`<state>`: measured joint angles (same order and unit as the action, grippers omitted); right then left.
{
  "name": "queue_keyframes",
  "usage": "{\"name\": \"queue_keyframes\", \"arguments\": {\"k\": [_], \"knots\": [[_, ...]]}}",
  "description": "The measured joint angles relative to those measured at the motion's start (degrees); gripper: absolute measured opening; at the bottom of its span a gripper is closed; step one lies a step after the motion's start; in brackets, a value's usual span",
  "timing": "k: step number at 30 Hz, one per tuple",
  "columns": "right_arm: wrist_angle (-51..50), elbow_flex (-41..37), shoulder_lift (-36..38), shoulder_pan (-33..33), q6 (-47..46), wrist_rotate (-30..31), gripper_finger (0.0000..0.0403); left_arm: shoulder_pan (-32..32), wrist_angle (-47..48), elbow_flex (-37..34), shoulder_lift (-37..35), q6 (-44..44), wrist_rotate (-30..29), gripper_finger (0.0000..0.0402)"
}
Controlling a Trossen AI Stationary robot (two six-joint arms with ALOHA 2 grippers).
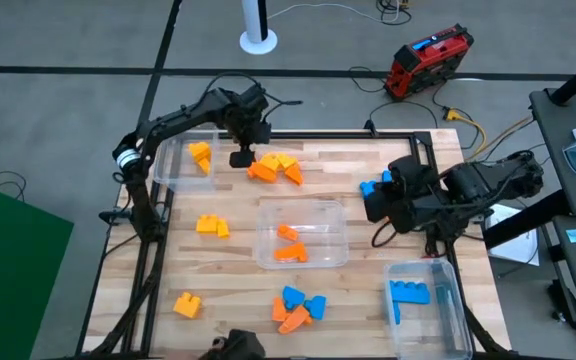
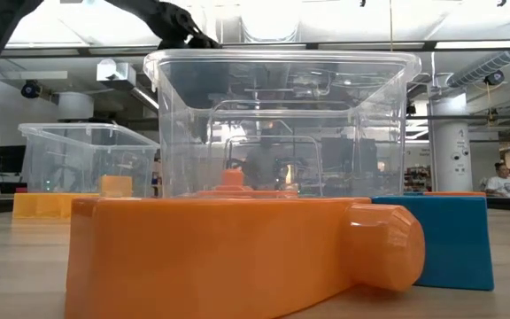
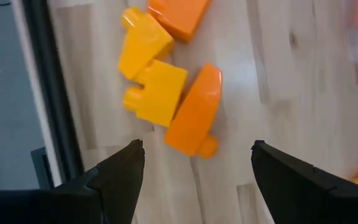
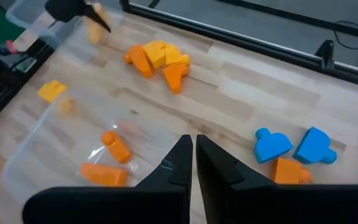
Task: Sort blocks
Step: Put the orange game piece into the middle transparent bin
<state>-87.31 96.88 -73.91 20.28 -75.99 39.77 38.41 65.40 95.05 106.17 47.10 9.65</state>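
Blocks lie scattered on the wooden table. An orange-and-yellow pile [image 1: 273, 168] sits by the far edge, and my left gripper [image 1: 241, 157] hangs open just left of it. In the left wrist view, two yellow blocks [image 3: 154, 93] and an orange rounded block [image 3: 194, 115] lie ahead of the open gripper [image 3: 197, 168]. My right gripper [image 4: 194, 155] is shut with nothing in it at the table's right side [image 1: 376, 205], beside two blue blocks [image 4: 291, 148]. Other blocks lie loose: yellow ones [image 1: 211, 226] [image 1: 187, 304] and a blue-and-orange pile [image 1: 298, 308].
Three clear bins stand on the table: a far-left one [image 1: 173, 170] holding a yellow block [image 1: 200, 155], a middle one [image 1: 318, 215] holding orange blocks [image 1: 288, 245], and a near-right one [image 1: 438, 320] holding a blue block [image 1: 408, 292]. A black frame edges the table's far side [image 1: 348, 135].
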Motion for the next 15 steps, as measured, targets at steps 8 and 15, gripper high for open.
{"name": "queue_keyframes", "arguments": {"k": [8,15], "knots": [[0.18,0.00,0.22,-4.58,3.47,-4.31,0.0013,-0.17,-2.86,-6.79,0.33,5.18,1.44,0.0270],[0.51,0.00,0.35,-7.57,4.66,-6.05,0.0013,-0.13,-13.81,-11.19,0.33,8.35,1.55,0.0270]]}}
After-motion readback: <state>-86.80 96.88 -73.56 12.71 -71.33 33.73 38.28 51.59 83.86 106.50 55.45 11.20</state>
